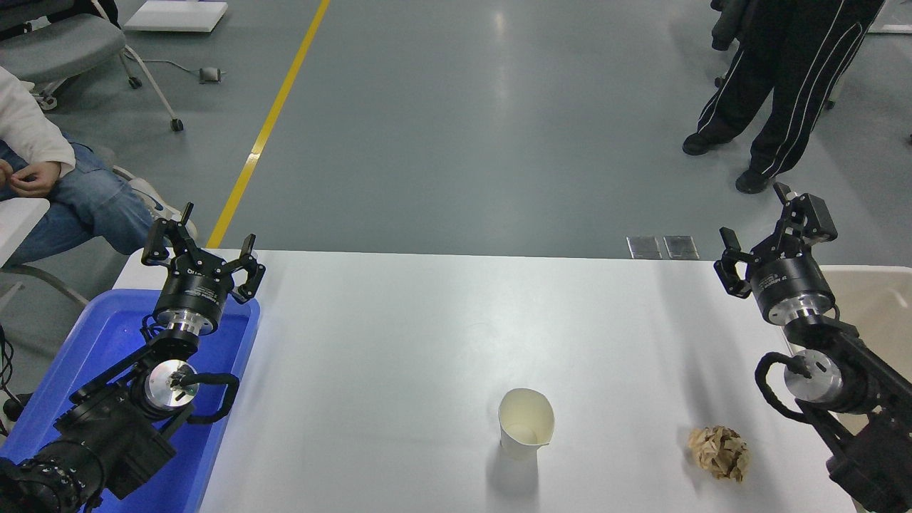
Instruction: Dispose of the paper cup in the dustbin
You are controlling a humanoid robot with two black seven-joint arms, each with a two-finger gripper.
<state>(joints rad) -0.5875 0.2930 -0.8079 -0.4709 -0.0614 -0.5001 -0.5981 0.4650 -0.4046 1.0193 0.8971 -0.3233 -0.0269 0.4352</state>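
- Head view: the paper cup (pixel 526 424) stands upright on the white table (pixel 399 342), low in the frame and a little right of centre, its open mouth showing the cream inside, with nothing touching it
- A crumpled brown paper ball (pixel 719 452) lies on the table at the lower right, well apart from the cup
- The dustbin (pixel 873 303) shows as a beige corner at the right edge of the frame, partly hidden behind the right arm
- The right gripper (pixel 771 231) hangs in the air at the right, over the table's far right corner beside the dustbin, with its fingers spread and nothing between them; it is well apart from the cup
- The left gripper (pixel 199 246) is parked at the lower left above a blue tray (pixel 85 356), its fingers spread and empty
- A seated person in jeans (pixel 78 206) is at the left edge, and a standing person's dark trouser legs (pixel 773 85) are at the upper right
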